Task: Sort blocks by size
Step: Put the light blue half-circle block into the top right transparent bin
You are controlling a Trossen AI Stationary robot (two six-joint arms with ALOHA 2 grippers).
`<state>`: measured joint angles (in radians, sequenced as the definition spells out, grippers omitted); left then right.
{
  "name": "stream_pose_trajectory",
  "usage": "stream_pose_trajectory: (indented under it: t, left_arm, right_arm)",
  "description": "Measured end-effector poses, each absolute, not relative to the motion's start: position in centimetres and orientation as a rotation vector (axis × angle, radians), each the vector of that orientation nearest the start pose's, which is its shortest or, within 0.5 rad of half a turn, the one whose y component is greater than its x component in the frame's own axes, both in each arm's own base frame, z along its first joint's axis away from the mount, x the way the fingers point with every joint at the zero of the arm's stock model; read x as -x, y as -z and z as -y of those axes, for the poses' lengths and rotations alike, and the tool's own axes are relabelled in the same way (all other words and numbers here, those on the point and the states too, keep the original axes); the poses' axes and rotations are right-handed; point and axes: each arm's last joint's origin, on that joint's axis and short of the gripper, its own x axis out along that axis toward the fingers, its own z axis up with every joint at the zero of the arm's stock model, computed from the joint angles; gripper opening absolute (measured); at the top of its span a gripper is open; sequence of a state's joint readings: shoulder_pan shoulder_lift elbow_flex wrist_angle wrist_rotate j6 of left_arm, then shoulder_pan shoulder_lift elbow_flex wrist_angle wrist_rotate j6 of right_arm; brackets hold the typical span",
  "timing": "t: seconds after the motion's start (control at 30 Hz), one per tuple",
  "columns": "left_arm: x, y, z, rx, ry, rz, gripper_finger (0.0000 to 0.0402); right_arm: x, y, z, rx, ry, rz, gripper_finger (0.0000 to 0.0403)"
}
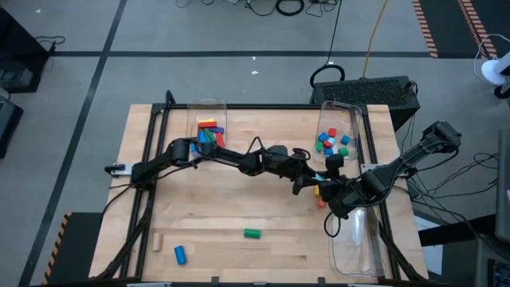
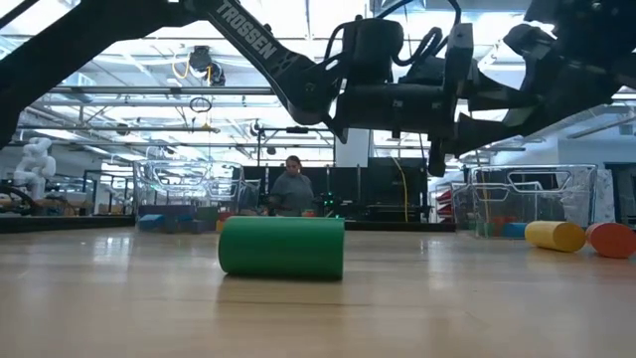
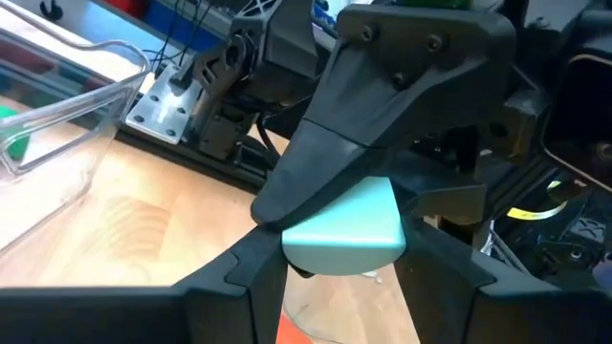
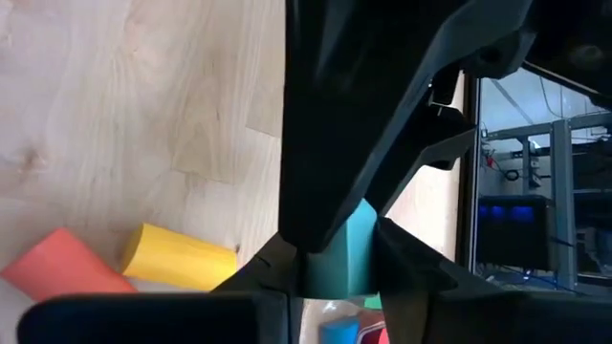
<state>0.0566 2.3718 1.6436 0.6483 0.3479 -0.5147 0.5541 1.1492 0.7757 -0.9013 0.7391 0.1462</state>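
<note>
A pale teal block [image 3: 346, 227] hangs above the table's right half, between both grippers. My left gripper [image 1: 307, 177] reaches in level from the left and is shut on it. My right gripper [image 1: 325, 190] slants down from the right and is shut on the same block [image 4: 346, 256]. Each wrist view shows the other gripper's dark fingers lying over the block. On the table below lie a yellow cylinder [image 4: 177, 258] and an orange-red cylinder [image 4: 59, 275]. A green cylinder [image 1: 252, 233], a blue block [image 1: 180, 254] and a plain wood block [image 1: 158, 239] lie near the front edge. My left gripper pinches the teal block's two opposite sides [image 3: 292, 244] between its two fingers, coming level from the table's left. The block is clear of the table. My right gripper pinches the block's sides [image 4: 320, 268] between its two fingers, slanting down from the right; my left gripper covers the block's far part.
A clear bin [image 1: 209, 119] with larger coloured blocks stands at the far left. Another [image 1: 351, 119] with small blocks stands at the far right. A third clear bin [image 1: 358, 243] is at the near right. A person [image 2: 292, 189] is behind the table.
</note>
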Motion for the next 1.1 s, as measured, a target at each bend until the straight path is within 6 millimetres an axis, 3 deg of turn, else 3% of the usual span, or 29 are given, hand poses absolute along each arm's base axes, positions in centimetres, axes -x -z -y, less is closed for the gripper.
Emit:
stream_pose_trajectory:
  t: [0.17, 0.37, 0.57, 0.87, 1.1]
  left_arm:
    - [-52.7, -16.1, -2.1, 0.513, 0.248, -0.152, 0.0177]
    - [-52.6, -16.1, -3.5, 0.498, 0.203, -0.141, 0.0229]
    - [-52.5, -15.8, -4.2, 0.471, 0.179, -0.162, 0.0267]
    - [-52.5, -14.5, -0.8, 0.164, 0.197, -0.26, 0.0269]
    - [-52.5, -14.4, 2.3, -0.107, 0.275, -0.24, 0.0269]
  right_arm:
    - [-17.0, -22.6, -8.2, 0.599, 0.251, -0.986, 0.0067]
    - [-16.2, -23.1, -7.6, 0.483, 0.321, -0.983, 0.0056]
    - [-14.5, -25.6, -5.6, 0.304, 0.516, -0.982, 0.0054]
    - [-12.0, -26.8, 0.0, -0.095, 0.965, -1.01, 0.0054]
    - [-12.9, -26.8, 3.2, -0.252, 1.017, -1.041, 0.0054]
